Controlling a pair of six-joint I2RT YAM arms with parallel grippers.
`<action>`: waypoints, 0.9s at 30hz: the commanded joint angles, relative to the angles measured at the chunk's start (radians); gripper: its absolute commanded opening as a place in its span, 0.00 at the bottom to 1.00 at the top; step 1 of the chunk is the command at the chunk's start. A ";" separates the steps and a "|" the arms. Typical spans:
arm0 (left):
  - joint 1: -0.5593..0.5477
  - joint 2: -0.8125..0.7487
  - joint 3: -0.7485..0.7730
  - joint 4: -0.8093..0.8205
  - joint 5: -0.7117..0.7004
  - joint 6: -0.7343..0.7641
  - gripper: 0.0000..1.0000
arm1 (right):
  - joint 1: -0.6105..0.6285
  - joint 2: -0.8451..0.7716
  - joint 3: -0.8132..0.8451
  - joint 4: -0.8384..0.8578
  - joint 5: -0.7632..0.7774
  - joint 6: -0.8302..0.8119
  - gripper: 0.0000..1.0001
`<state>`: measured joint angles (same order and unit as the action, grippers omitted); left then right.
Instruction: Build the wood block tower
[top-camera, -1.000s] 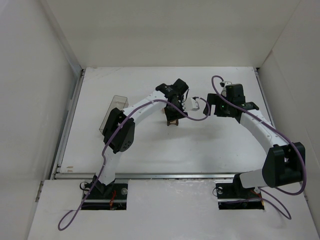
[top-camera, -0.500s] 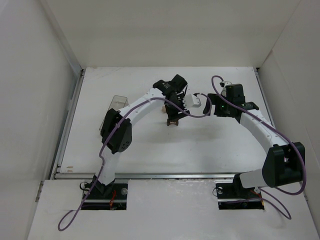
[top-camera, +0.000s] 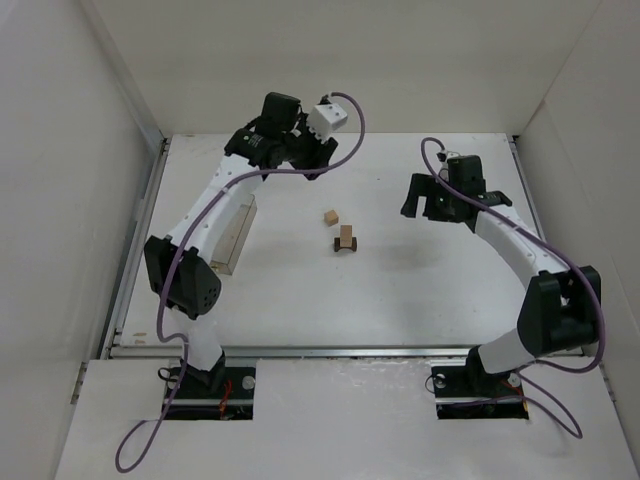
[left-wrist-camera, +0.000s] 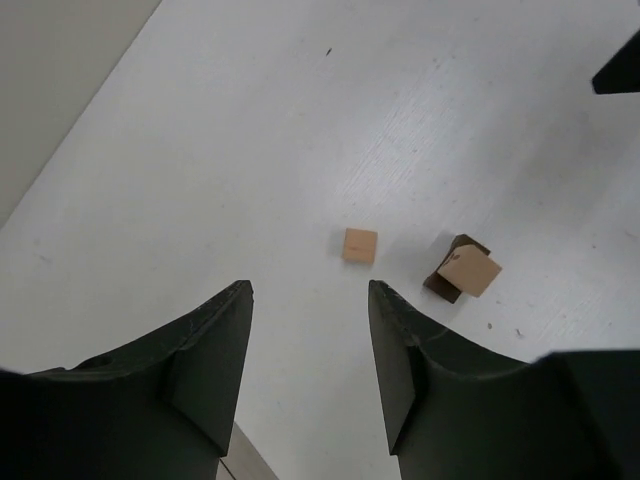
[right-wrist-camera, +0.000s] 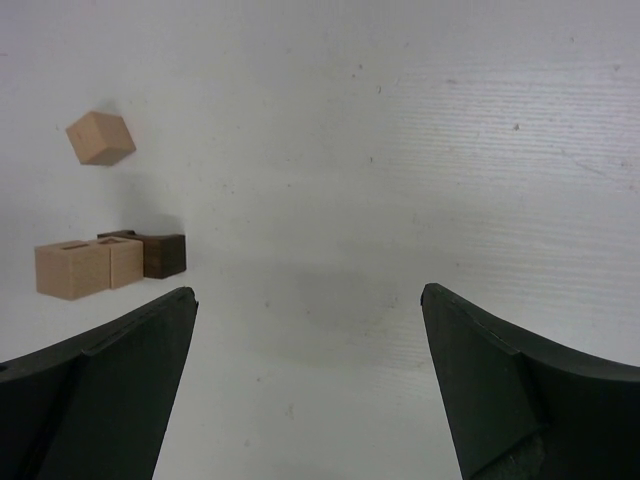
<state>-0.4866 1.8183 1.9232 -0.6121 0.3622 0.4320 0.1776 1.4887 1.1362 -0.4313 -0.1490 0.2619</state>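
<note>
Near the middle of the bench (top-camera: 450, 290) the tower (top-camera: 346, 240) is only begun, two tan cubes stacked on the dark arch (top-camera: 346, 247), while a loose cube (top-camera: 330, 216) lies just beside it (not yet stacked) and the left gripper (left-wrist-camera: 310, 288) and right gripper (right-wrist-camera: 308, 292) both hang open, empty.

walls (top-camera: 330, 60): plain white panels | table (top-camera: 430, 290): white, faintly scuffed | light: even, soft
</note>
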 joint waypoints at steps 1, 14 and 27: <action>0.005 0.096 -0.003 -0.011 -0.026 -0.072 0.45 | -0.004 0.028 0.046 0.080 -0.007 0.052 1.00; 0.005 0.325 -0.023 0.032 -0.049 -0.016 0.55 | -0.004 0.090 0.060 0.049 0.002 0.034 1.00; -0.027 0.417 -0.062 0.074 -0.051 0.024 0.56 | -0.004 0.120 0.060 0.040 0.011 0.034 1.00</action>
<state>-0.5156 2.2108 1.8519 -0.5560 0.3149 0.4522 0.1776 1.6135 1.1664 -0.4046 -0.1490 0.2993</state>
